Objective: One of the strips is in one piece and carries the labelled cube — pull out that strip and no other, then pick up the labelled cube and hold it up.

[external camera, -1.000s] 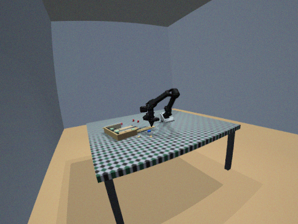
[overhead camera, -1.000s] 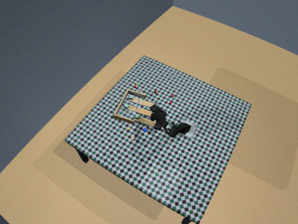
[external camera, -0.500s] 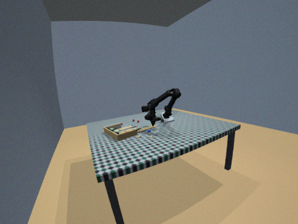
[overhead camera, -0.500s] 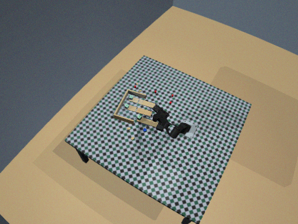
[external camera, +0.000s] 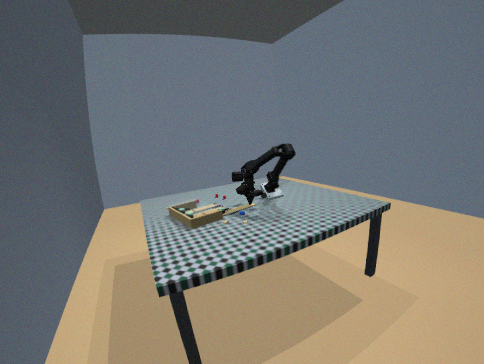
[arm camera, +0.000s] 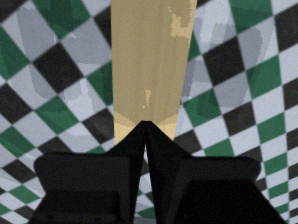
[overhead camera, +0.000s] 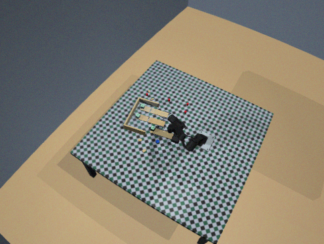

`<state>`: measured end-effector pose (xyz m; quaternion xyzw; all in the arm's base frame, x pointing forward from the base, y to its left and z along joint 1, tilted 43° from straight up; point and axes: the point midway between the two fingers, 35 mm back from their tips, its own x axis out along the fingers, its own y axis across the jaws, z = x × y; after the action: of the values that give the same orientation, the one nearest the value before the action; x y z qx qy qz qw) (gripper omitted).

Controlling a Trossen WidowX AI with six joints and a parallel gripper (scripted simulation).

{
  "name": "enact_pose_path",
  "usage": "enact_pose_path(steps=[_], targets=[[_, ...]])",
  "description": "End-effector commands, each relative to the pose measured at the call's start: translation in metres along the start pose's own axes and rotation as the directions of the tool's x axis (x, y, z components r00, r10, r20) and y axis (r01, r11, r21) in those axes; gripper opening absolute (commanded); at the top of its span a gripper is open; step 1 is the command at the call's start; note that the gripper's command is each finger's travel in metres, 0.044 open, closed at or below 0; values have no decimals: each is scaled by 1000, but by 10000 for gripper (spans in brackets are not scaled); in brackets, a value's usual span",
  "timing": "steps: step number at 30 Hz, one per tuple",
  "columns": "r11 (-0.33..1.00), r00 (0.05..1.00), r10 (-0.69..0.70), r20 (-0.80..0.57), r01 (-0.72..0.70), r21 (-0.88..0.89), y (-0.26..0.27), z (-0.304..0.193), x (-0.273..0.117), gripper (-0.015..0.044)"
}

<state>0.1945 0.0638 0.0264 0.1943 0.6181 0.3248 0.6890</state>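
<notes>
Pincer (overhead camera: 175, 137) (external camera: 250, 202) (arm camera: 145, 125) is fully closed, nothing gripped between the tips. They meet over the top face of the near strip (overhead camera: 161, 133) (external camera: 239, 209) (arm camera: 150, 60), close to its outer end. Strip looks too broad to straddle comfortably, so my read is the tips are there to press down and drag by friction. Contact force can't be judged from here

Container: wooden frame (overhead camera: 134, 130) (external camera: 207, 219), walls on three sides, open toward the arm, which gives the strips a way out. Two cubes are inside it, green cube A (overhead camera: 142, 105) (external camera: 181, 209) and green cube B (overhead camera: 138, 115) (external camera: 189, 213), each at the inner end of a split strip. Far strip (overhead camera: 160, 112) and middle strip (overhead camera: 156, 121) both show a gap, so pulling their outer pieces likely leaves the cubes behind

Near strip shows no break and has the target cube (overhead camera: 152, 128) (external camera: 223, 210) on its inner end, now outside the frame mouth. Label itself is too small to read; picking this one by the unbroken strip

Pull looks about done, cube lift remains. Next: raise off the strip, open, move over the cube, come down around it, close, lift. Risk: dragging while rising could tip the cube, or a low pass could knock it off the strip
</notes>
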Motion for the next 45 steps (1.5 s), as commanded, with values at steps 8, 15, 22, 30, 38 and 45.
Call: enact_pose_path(steps=[8, 15, 22, 30, 38, 45], targets=[[1000, 1000, 3, -31, -2, 6, 1, -10, 5, 0], [1000, 1000, 3, -31, -2, 6, 1, -10, 5, 0], [1000, 1000, 3, -31, -2, 6, 1, -10, 5, 0], [1000, 1000, -2, -8, 2, 2, -1, 0, -9, 0], [1000, 1000, 1, -31, -1, 6, 0, 1, -42, 0], [990, 1000, 1, -31, 3, 142, 0, 22, -41, 131]])
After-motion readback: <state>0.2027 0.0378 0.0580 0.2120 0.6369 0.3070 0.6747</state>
